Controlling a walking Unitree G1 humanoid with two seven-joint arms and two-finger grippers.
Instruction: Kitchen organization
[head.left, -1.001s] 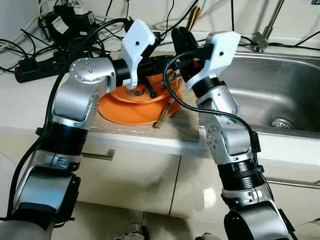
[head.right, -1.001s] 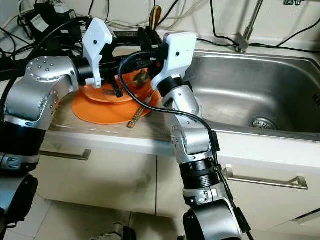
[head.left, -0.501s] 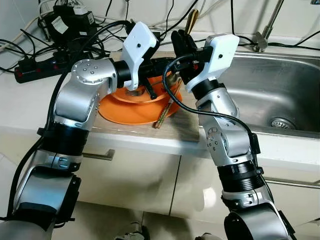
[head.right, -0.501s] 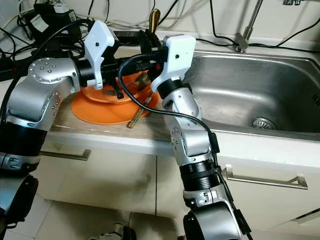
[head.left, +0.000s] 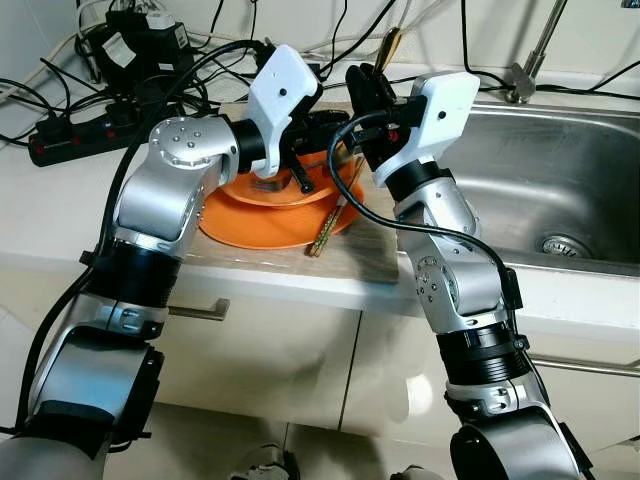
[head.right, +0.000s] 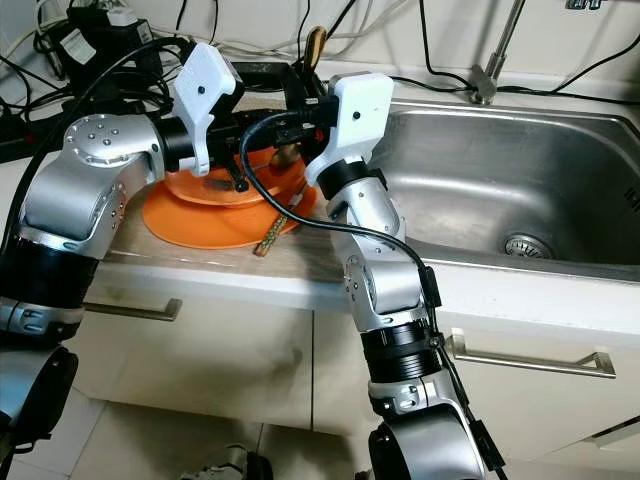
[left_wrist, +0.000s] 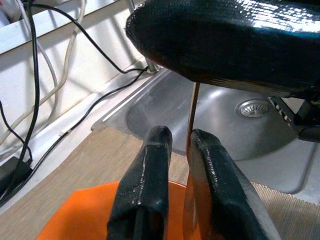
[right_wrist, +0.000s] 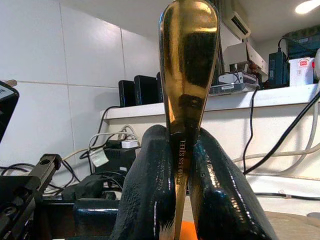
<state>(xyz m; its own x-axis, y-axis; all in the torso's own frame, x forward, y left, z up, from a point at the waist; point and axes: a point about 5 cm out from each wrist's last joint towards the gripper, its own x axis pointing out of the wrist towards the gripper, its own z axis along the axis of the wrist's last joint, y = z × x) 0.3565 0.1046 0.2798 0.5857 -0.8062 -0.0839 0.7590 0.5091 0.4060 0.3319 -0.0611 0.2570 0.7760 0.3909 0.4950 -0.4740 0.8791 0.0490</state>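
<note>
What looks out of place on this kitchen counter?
A gold utensil lies half off the orange plate, its end on the mat. Beside the sink, a power strip and tangled cables clutter the counter, odd so near water.

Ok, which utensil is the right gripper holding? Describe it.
Left of the steel sink, orange plates sit on a mat. Above them the right gripper clamps a gold utensil handle, upright, unlike the gold piece lying across the plate rim.

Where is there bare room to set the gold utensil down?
The sink basin right of the right gripper is bare around its drain. The mat strip before the orange plates is partly free. The counter's back corner, with cables, is crowded.
</note>
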